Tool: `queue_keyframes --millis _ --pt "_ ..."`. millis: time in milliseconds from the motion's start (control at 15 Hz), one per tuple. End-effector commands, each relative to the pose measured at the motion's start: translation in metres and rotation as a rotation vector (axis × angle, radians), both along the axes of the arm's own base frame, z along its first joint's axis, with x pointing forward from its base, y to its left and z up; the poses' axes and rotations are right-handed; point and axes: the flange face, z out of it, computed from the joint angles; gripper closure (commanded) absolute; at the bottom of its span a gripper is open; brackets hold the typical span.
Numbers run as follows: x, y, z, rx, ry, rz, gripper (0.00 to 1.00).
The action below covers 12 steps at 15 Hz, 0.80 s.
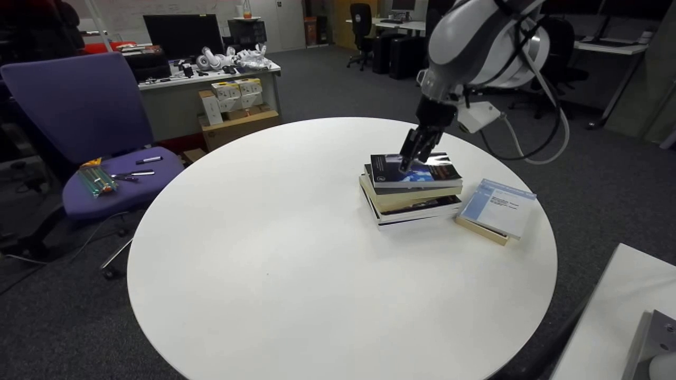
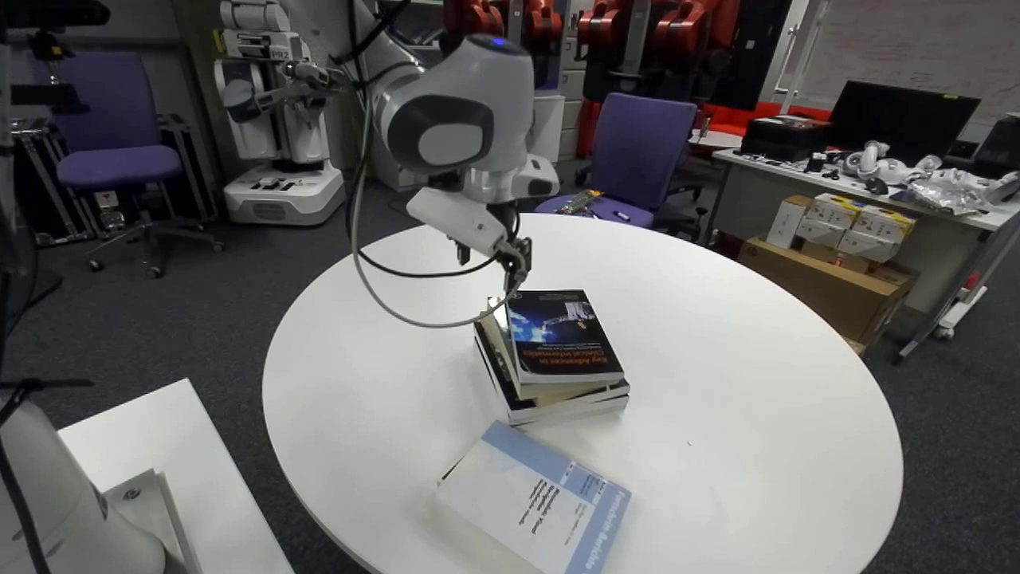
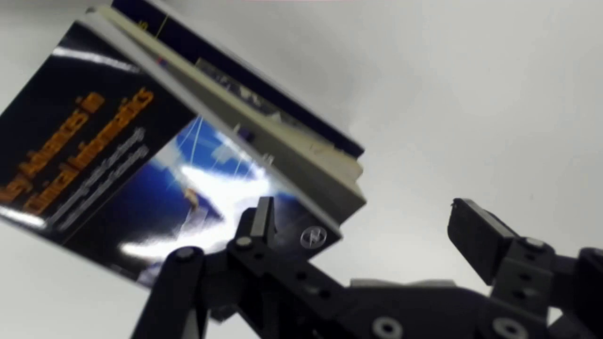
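My gripper [image 3: 362, 201] is open, with nothing held between its fingers. In the wrist view the left finger overlaps the top book [image 3: 94, 141], which has a dark cover, orange title and blue picture; the right finger is over bare white table. Whether the left finger touches the cover, I cannot tell. Both exterior views put the gripper [image 1: 415, 161] just above one end of this top book [image 2: 562, 335]. Beneath it are several stacked books, including a cream-paged book [image 1: 406, 199] and a dark navy one [image 3: 264, 80]. Beside the stack, a blue-and-white book [image 2: 534, 502] lies on a cream-edged book [image 1: 481, 231].
The round white table [image 1: 264, 253] carries both piles. A cable loop [image 2: 374, 299] hangs from the arm near the stack. A purple chair [image 1: 121, 174] with small items stands by the table. The robot's base sits on a white side table [image 2: 183, 446].
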Motion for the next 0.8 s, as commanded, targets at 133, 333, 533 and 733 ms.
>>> queue_keyframes --millis 133,333,533,733 --pt "0.063 -0.072 0.082 0.014 -0.187 -0.265 0.0" --pt "0.099 -0.117 0.092 0.014 -0.268 -0.418 0.0" --pt "0.137 -0.148 0.076 0.019 -0.323 -0.574 0.0" --pt "0.173 -0.165 0.042 0.027 -0.341 -0.739 0.0"
